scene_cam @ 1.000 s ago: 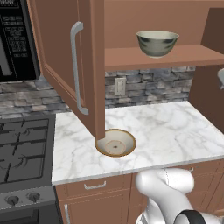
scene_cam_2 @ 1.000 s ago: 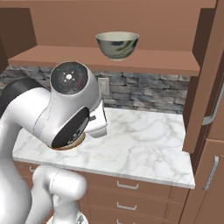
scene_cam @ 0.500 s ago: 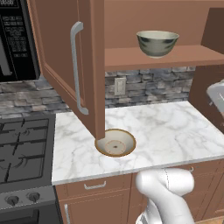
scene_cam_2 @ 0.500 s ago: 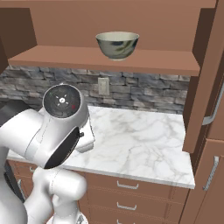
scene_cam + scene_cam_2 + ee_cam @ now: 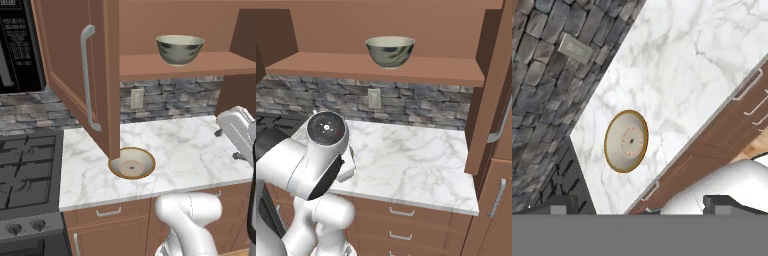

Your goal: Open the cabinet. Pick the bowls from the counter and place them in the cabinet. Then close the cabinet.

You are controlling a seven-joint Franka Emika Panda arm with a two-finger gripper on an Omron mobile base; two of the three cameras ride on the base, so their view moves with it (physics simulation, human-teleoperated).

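The cabinet (image 5: 75,70) stands open, its left door swung out over the counter (image 5: 190,150). On its shelf (image 5: 421,72) sits the grey-green bowl (image 5: 180,49) (image 5: 390,50), upright. The cream bowl (image 5: 132,163) with the tan rim rests on the marble just below the left door's lower corner. In the hand view that bowl (image 5: 626,141) lies well away from my gripper (image 5: 641,205), which is open with nothing between its tips. The white end of my arm (image 5: 236,131) hovers at the right over the counter's right part.
A black stove (image 5: 25,175) borders the counter on the left, with the microwave (image 5: 17,45) above it. The cabinet's right door (image 5: 498,95) hangs open at the right. My elbow (image 5: 321,160) covers the counter's left part in the right base view. Drawers (image 5: 401,215) run under the counter.
The arm's end has come down and leftward into the left base view. In the right base view the big elbow joint has sunk lower. Both bowls and the doors have stayed put.
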